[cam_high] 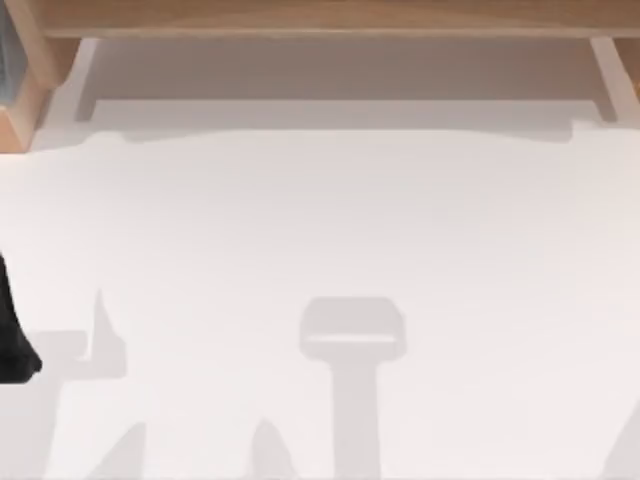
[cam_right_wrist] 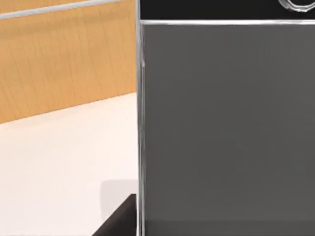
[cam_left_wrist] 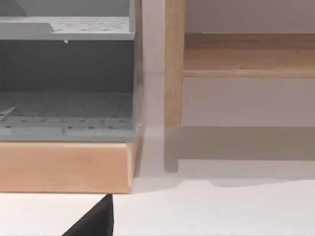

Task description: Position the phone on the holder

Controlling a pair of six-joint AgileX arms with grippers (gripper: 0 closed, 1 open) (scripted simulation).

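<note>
**Phone close before our right wrist, holder not yet located**

At the left edge of the top view we see a dark part of our left arm [cam_high: 14, 335] over the white table [cam_high: 320, 220], with wooden shelving [cam_high: 320, 18] along the far side. The left wrist view looks toward a grey perforated rack [cam_left_wrist: 66, 103] seated on a wooden base [cam_left_wrist: 64, 164], next to an upright wooden post [cam_left_wrist: 174, 64]. A black wedge at that view's edge may belong to the left gripper; we cannot tell whether its claw is open or closed.

Moving right, a blocky shadow [cam_high: 352, 335] lies on the table near the middle of the top view.

In the right wrist view the phone [cam_right_wrist: 226, 123] stands very close to the camera: grey glossy screen, silver rim, part of the round home button at one end. This suggests the right arm carries it, but we cannot tell how the right claw stands.

Risks, as we judge them: we see no clear holder, so placing may be misaligned. If the grip on the slim glossy phone is shallow, it could slip or tilt during transfer and strike the table.
</note>
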